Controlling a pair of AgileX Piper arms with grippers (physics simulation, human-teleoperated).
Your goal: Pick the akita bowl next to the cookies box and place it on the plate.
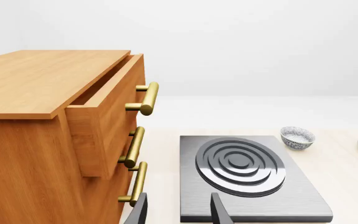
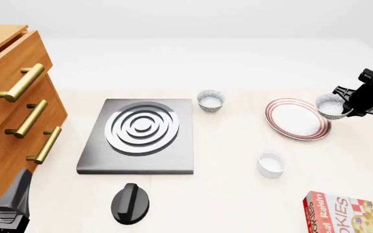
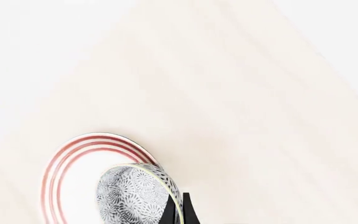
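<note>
My right gripper (image 2: 347,109) is shut on the rim of the akita bowl (image 2: 331,105), holding it over the right edge of the plate (image 2: 293,121). In the right wrist view the bowl (image 3: 134,196) shows its patterned outside and is tilted over the red-ringed plate (image 3: 73,179), with the fingertips (image 3: 168,212) pinching its rim. The cookies box (image 2: 351,214) lies at the near right corner. My left gripper (image 2: 11,204) sits low at the near left, beside the cabinet. The left wrist view shows that gripper (image 1: 179,213) open with nothing in it.
A look-alike bowl (image 2: 211,100) stands to the right of the stove burner plate (image 2: 140,133), by its back right corner. A plain white cup (image 2: 271,164) sits nearer than the plate. A black knob (image 2: 130,203) lies at the front. A wooden cabinet (image 2: 11,97) with a partly open top drawer (image 1: 104,121) fills the left.
</note>
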